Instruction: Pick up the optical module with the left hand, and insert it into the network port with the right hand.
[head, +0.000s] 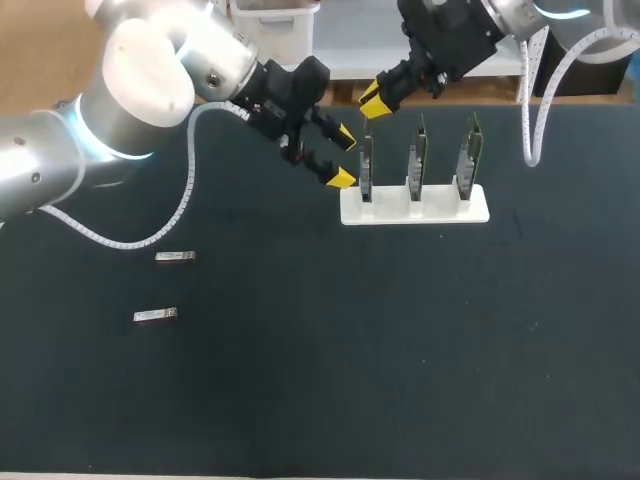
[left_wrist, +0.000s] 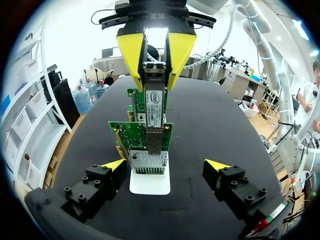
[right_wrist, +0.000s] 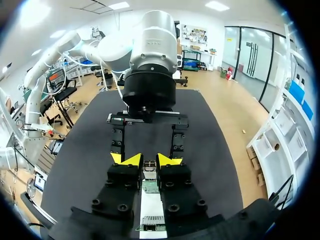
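Clamped on the optical module (left_wrist: 154, 102) from two sides with the jaws of the right gripper (head: 372, 102), directly above the left end of the white stand (head: 415, 213). Held upright, label outward, with the lower end at the metal port cage (left_wrist: 150, 150) of the network card (left_wrist: 125, 131) in the stand's left-end slot; cannot tell how far in. Just left of the stand's left end, the left gripper (head: 343, 158): jaws wide apart, gripping nothing, yellow tips flanking that end of the stand without touching the card. Also upright in the stand: a middle network card (head: 417, 158) and a right-end network card (head: 469, 155). Well to the stand's left, flat on the dark worktop (head: 400, 360): a nearer spare module (head: 175, 257) and a farther spare module (head: 155, 316), apart from each other.
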